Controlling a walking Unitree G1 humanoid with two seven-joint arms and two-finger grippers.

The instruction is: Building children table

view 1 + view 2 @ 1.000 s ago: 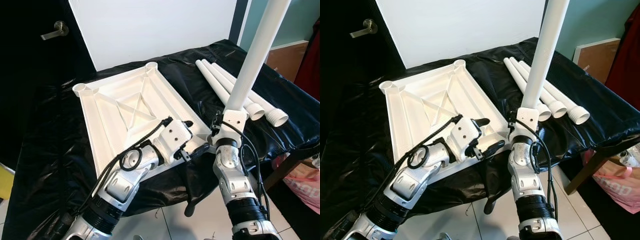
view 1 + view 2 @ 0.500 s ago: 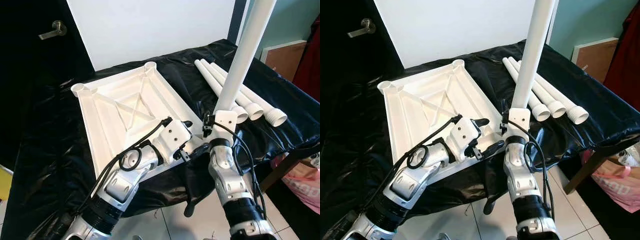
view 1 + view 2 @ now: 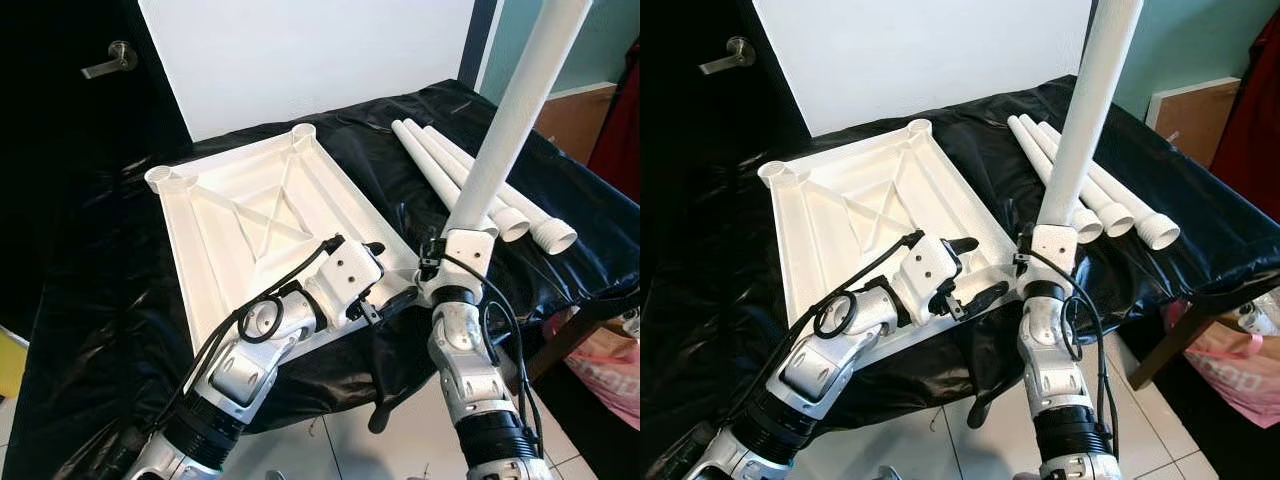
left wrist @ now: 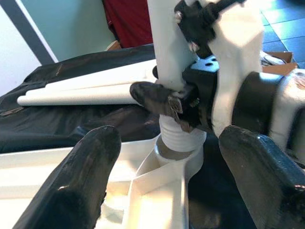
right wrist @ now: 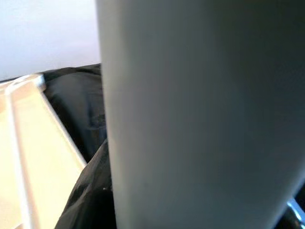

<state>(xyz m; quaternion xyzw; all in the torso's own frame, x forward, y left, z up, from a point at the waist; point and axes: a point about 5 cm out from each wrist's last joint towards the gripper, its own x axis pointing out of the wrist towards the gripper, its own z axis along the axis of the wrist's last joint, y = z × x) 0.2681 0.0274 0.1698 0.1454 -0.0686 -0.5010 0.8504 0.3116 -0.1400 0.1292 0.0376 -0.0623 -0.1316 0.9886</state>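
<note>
A white plastic tabletop (image 3: 250, 215) is laid upside down on a crinkled, glossy black sheet (image 3: 90, 300) that covers a table, its underside moulded with raised ribs, a crossed brace and round sockets at the corners. A long, smooth white leg (image 3: 510, 120) is held by the right gripper (image 4: 183, 102) near its lower end and is tilted slightly from upright, with its top cut off by the frame edge. In the left wrist view its ribbed, threaded end (image 4: 180, 138) is seen at the mouth of the near corner socket (image 4: 167, 164), just below the right gripper's fingers; how far it is seated cannot be told. The black fingers (image 4: 152, 98) of that gripper are closed around the tube, one being visible and the other hidden behind it. The left gripper (image 3: 385, 275) is held just beside the same corner, its two thick, glossy black fingers (image 4: 78, 176) spread wide and empty, with the socket and the leg's end lying between and beyond them. Three more leg tubes (image 3: 470, 185) are laid side by side on the sheet, beyond the right gripper, with wider ringed ends towards the robot. In the right wrist view the tube is a blurred grey column with the tabletop's rim beside it. A door handle (image 3: 110, 62) is seen on a dark door at the far left.
</note>
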